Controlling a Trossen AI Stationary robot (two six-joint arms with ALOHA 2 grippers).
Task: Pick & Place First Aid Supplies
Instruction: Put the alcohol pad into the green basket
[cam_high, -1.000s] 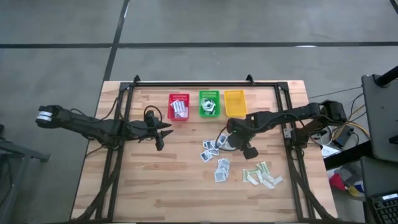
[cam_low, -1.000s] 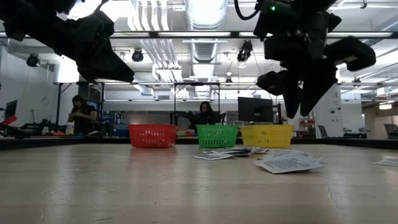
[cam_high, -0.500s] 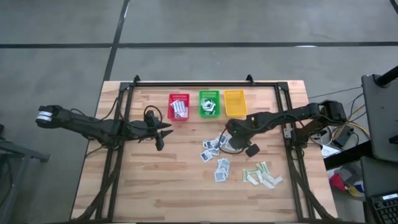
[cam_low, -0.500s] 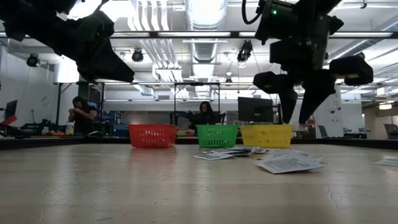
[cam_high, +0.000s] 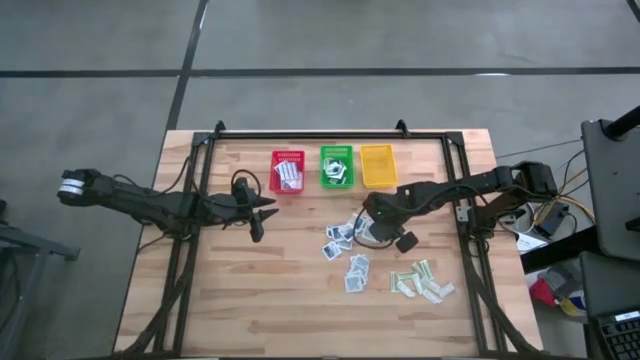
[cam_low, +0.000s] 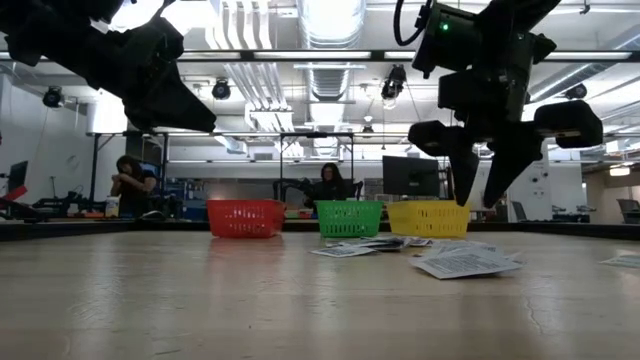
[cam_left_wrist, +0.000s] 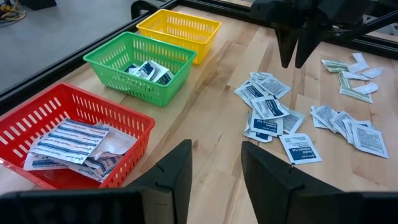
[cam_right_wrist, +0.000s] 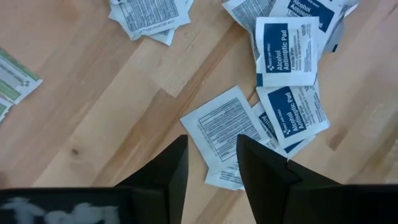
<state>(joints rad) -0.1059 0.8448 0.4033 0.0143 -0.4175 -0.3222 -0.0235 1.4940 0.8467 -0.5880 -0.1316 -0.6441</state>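
Red basket (cam_high: 287, 171), green basket (cam_high: 336, 166), yellow basket (cam_high: 378, 165), white-and-blue packets (cam_high: 352, 250).

Over the last second the right gripper (cam_high: 372, 228) sinks slightly, staying over the scattered alcohol pad packets (cam_high: 346, 237). It now hangs directly above that cluster. Its fingers (cam_low: 463, 172) spread wider apart than before, pointing down, with nothing between them.

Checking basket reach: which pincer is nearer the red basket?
Left. The left pincer hovers just in front of the red basket; the right pincer hangs farther off, over the square packets.
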